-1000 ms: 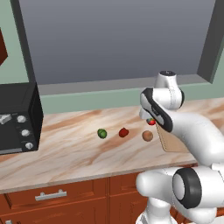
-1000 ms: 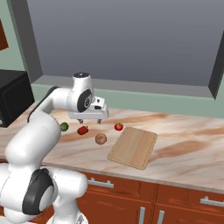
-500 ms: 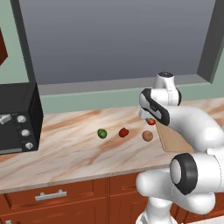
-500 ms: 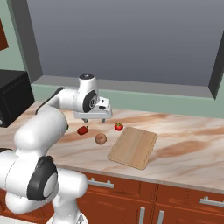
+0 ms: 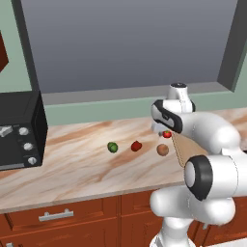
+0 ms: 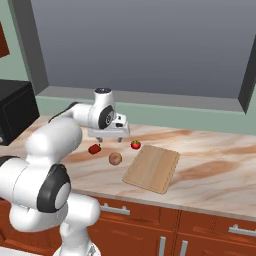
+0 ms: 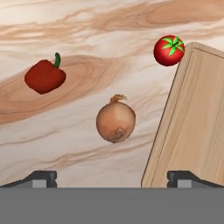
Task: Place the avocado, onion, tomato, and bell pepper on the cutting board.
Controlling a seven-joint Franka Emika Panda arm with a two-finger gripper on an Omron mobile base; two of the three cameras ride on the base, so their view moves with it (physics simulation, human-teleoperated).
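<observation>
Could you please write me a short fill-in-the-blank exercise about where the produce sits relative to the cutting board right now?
1. The cutting board has ____ of the four produce items on it.
2. The item lying closest to the board's corner is the ____.
3. The bell pepper lies on the ____ beside the onion.
4. The gripper hovers with its jaws ____.

Missing words: none; tomato; counter; open

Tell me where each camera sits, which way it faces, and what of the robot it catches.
Left base view: behind the arm's left, facing the counter; avocado, pepper, onion; arm at right.
Right base view: behind its right; board, tomato; arm at left, open gripper.
Hand view: looks down past both fingertips.
All three share the onion, pepper, tomato and board.
</observation>
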